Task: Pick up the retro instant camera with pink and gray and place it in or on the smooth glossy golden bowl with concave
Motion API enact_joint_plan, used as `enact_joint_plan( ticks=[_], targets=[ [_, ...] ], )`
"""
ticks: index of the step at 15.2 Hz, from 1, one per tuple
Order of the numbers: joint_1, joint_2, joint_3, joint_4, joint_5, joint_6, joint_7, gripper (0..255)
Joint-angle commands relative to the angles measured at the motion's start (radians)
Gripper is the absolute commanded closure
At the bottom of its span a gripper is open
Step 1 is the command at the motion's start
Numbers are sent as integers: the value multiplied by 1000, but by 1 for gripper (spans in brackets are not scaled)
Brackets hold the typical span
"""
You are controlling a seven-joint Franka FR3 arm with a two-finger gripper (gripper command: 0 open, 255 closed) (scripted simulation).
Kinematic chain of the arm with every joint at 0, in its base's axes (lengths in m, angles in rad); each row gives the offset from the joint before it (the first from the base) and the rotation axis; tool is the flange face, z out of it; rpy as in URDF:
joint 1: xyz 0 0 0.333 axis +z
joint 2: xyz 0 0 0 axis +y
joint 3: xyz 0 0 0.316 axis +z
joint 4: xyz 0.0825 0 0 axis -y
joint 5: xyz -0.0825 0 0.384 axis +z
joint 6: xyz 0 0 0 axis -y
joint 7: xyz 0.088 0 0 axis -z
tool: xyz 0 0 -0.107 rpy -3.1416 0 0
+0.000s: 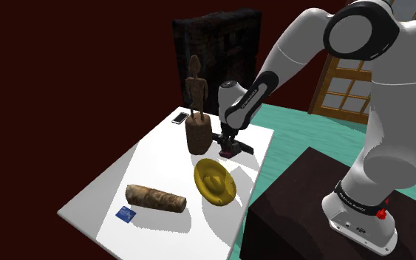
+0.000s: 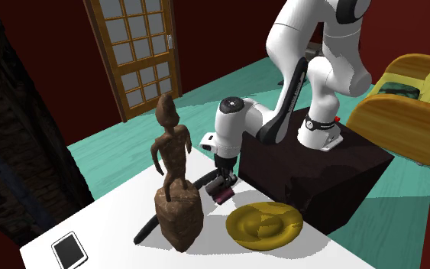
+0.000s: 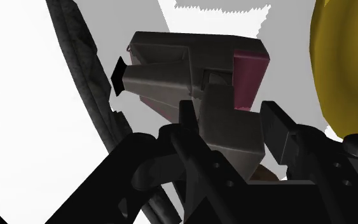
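1. Instant camera (image 3: 184, 70) appears to rest on the white table (image 1: 117, 185), near the edge closest to the stand, just beside the golden bowl (image 1: 215, 181) and not far from the wooden figure (image 1: 196, 111).
2. Sits directly under the black gripper (image 3: 231, 118), with the fingers (image 3: 190, 124) pressed against either side of its grey lower block; no gap shows on either side, so reads as pinched rather than merely straddled.
3. Probably handles as a light, rigid box: hard shell, no give under the pads, likely smooth enough to slide if squeezed on a slope.
4. Best taken across the flat, parallel grey flanks, as now, and not on the tapered snout or the pink panel, where angled faces could squirt out of the grip.
5. Deserves a gentle set-down, being the sort of thing that may chip or tip; the bowl's curved inside will likely let it rock or slide to the middle.
6. Looks blocky and angular: mostly grey, with a folded wedge shape narrowing to a dark front opening, and one deep pink panel on the side toward the bowl.
7. Has a long, dark, stick-like object lying beside it on the table, separate from the camera; worth minding, since the gripper could knock it across the table or against the wooden figure during the lift.
8. Needs only a short carry, judging by how close the bowl lies.
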Motion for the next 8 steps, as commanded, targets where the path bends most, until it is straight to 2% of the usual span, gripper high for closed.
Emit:
enact_joint_plan(
  ticks=[1,8],
  targets=[
    [-2,-28,4,-5,6,-22,-5,255],
    [-9,-111,15,-6,28,-104,-25,255]
  ],
)
